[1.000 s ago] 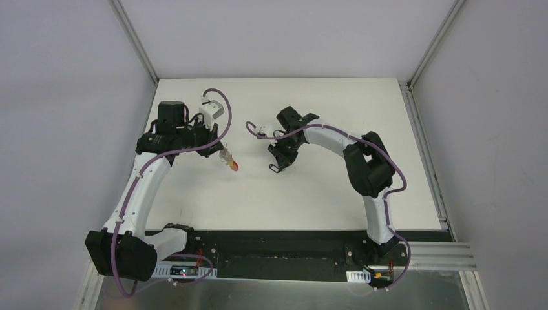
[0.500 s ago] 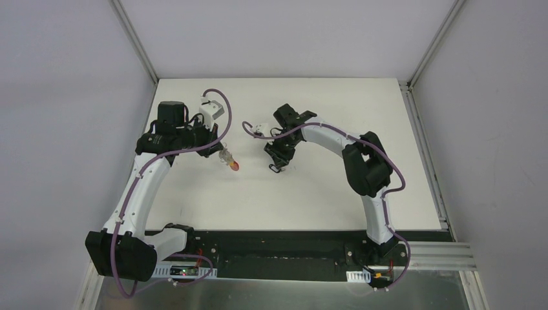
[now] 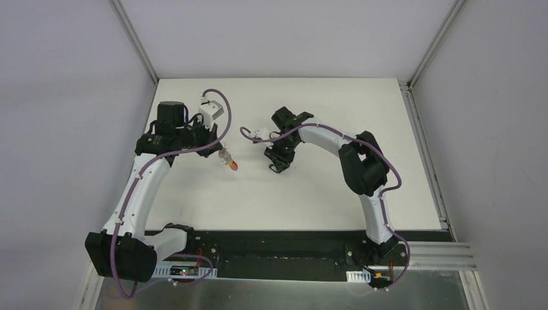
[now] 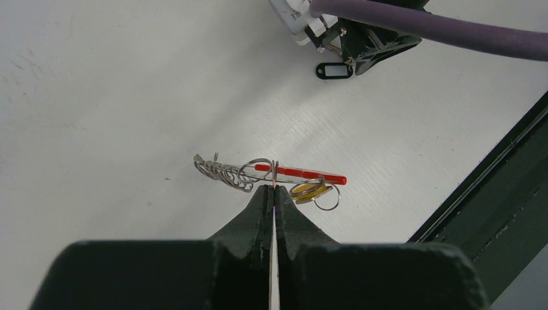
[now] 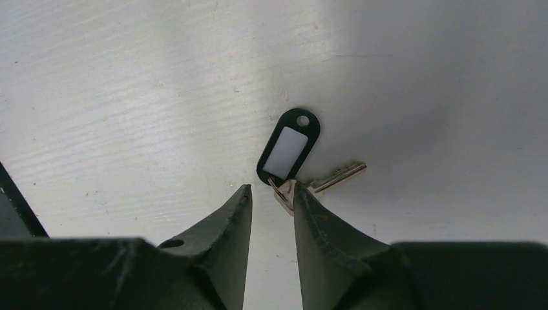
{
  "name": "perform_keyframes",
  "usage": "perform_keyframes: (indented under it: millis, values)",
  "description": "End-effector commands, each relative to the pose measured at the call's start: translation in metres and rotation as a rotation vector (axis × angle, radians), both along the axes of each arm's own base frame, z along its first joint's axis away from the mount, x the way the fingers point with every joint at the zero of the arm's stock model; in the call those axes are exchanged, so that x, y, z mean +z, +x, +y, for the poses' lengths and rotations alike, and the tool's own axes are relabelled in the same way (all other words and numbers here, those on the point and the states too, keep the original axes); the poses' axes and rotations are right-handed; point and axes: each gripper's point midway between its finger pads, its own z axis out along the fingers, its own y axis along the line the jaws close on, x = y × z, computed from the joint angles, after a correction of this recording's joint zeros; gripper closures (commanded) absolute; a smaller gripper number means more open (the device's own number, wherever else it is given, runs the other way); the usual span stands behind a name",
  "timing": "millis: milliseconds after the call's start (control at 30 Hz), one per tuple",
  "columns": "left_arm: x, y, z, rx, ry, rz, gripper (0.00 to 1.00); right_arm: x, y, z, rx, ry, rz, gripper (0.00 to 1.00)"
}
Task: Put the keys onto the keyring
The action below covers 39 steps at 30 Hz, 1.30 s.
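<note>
My left gripper [image 4: 273,188] is shut on a thin wire ring of the keyring [image 4: 294,173], a bunch with a red band, coiled silver loops and an orange-tan tag, held well above the white table. In the top view the keyring [image 3: 231,164] hangs at the left gripper [image 3: 221,154]. The key [image 5: 337,175] is small and silver with a black, white-windowed tag [image 5: 289,150]. It lies flat on the table. My right gripper [image 5: 271,195] is open just short of it, its right fingertip [image 5: 301,196] against the key's head. The key [image 3: 276,169] lies below the right gripper [image 3: 280,159] in the top view.
The white table [image 3: 323,194] is walled by grey panels on three sides. A black rail [image 3: 278,240] with the arm bases runs along its near edge. Purple cables loop beside both wrists. The two grippers are well apart.
The right arm has shifted slightly left over the key. The left gripper and keyring have stayed in place.
</note>
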Motion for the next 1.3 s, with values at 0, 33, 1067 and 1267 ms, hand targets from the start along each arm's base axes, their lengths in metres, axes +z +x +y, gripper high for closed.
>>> perform_keyframes:
  millis: [0, 33, 1067, 1267]
  values:
    - [0.011, 0.0, 0.001, -0.004, -0.005, -0.045, 1.0, 0.004, -0.006, 0.004, 0.045, 0.012, 0.014, 0.69]
    - [0.011, 0.0, 0.001, -0.004, -0.005, -0.045, 1.0, 0.003, -0.007, 0.004, 0.046, 0.012, 0.017, 0.7]
    - [0.009, -0.001, 0.001, -0.006, -0.004, -0.04, 1.0, 0.005, -0.001, 0.006, 0.051, 0.0, -0.004, 0.96]
    - [0.01, -0.001, 0.001, -0.009, -0.001, -0.042, 1.0, 0.011, 0.002, 0.007, 0.045, 0.009, -0.013, 1.0]
